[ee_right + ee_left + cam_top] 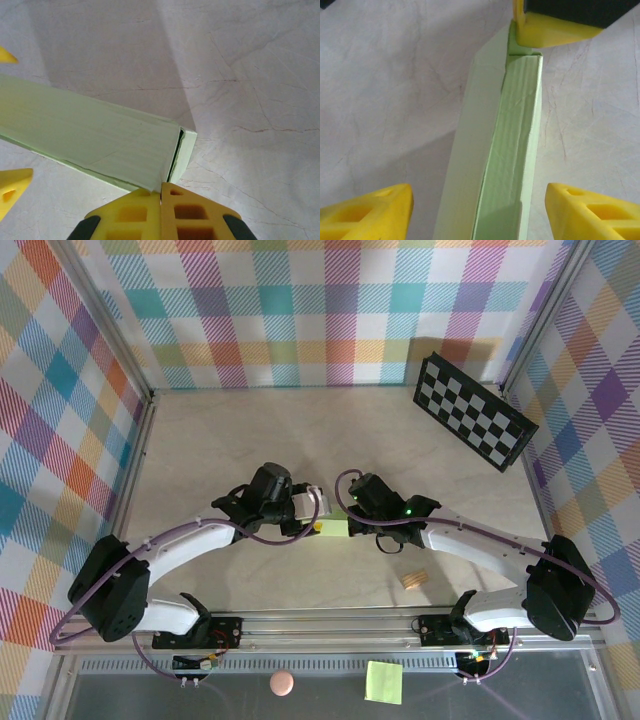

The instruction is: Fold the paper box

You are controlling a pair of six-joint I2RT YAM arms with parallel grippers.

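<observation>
A small tan wooden block [412, 579] lies on the pale marbled tabletop [230, 440], near the right claw [346, 518] on its base-ward right side. A black-and-white checkerboard panel [467, 408] sits well beyond that claw, far right. A bright green square sticky note [384, 681] and a pink round ball [282, 683] lie well behind it, below the table's near edge.

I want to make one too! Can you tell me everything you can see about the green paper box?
The paper box is pale green thin card, faintly ribbed, folded into a long slim tube lying on the pale table. One end flap stands slightly ajar. The shut right gripper presses that end; the open left gripper straddles the box without touching.
</observation>
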